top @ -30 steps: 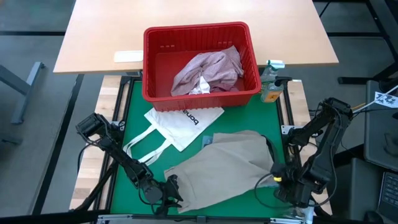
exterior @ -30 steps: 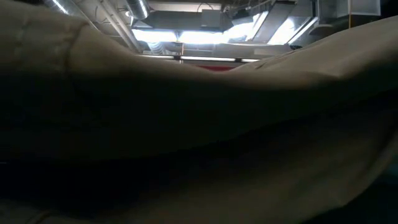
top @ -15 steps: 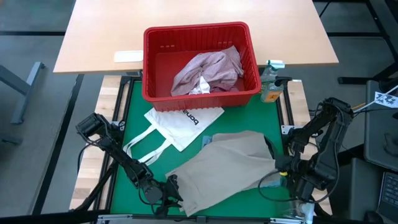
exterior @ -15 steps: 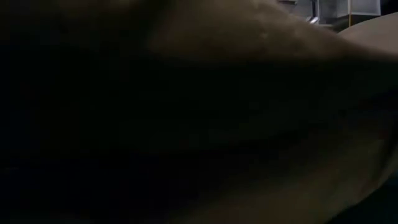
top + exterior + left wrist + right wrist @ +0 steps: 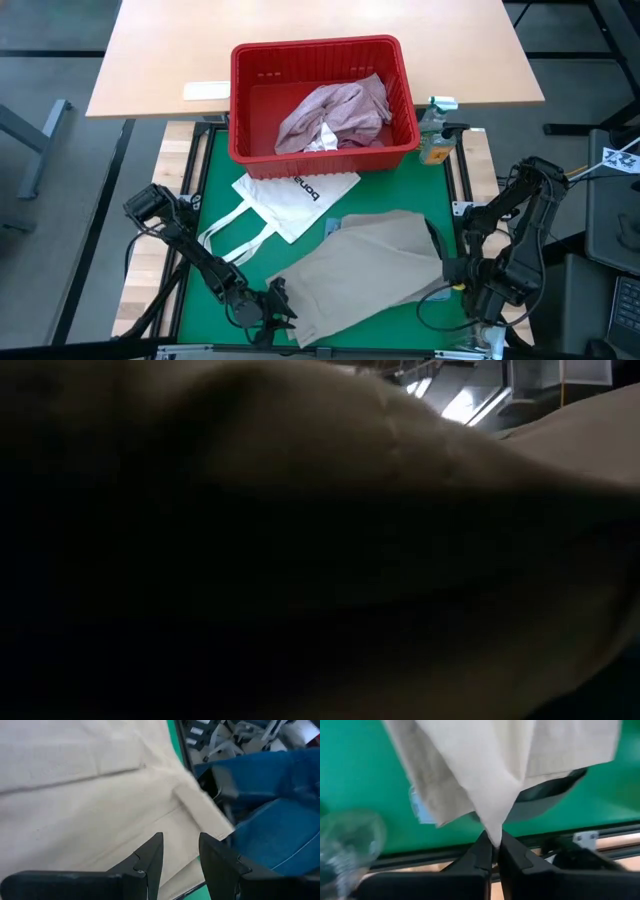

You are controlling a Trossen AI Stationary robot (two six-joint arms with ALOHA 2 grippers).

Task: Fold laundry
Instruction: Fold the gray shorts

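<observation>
A beige-khaki garment [image 5: 365,268] lies spread on the green mat [image 5: 215,160]; a dark grey-green lining [image 5: 547,790] shows at its right edge. It also fills the low view [image 5: 320,560]. My right gripper [image 5: 457,277] stands over the garment's right edge, pointing down, shut on cloth. My left gripper [image 5: 272,303] is at the garment's near left corner, fingers apart [image 5: 180,857] over the beige cloth [image 5: 90,795]. My right gripper pinches a small peak of the beige cloth [image 5: 493,834] between its two fingertips, from above, pointing down. The cloth is drawn up into a taut tent below the fingers, while the rest of the garment lies on the mat. Whether my left gripper's fingertips touch the cloth, I cannot tell.
A red slotted basket [image 5: 250,70] at the far side holds a mottled pink garment [image 5: 340,110] and a small white piece [image 5: 322,138]. A white tote bag [image 5: 290,195] lies left of the beige garment. A spray bottle [image 5: 435,135] stands at the mat's far right.
My right gripper has risen a little and rolled about its wrist, staying shut on the cloth. The garment's near right edge has been drawn up and inward. In the low view the cloth has risen and now hides almost all of the room behind.
</observation>
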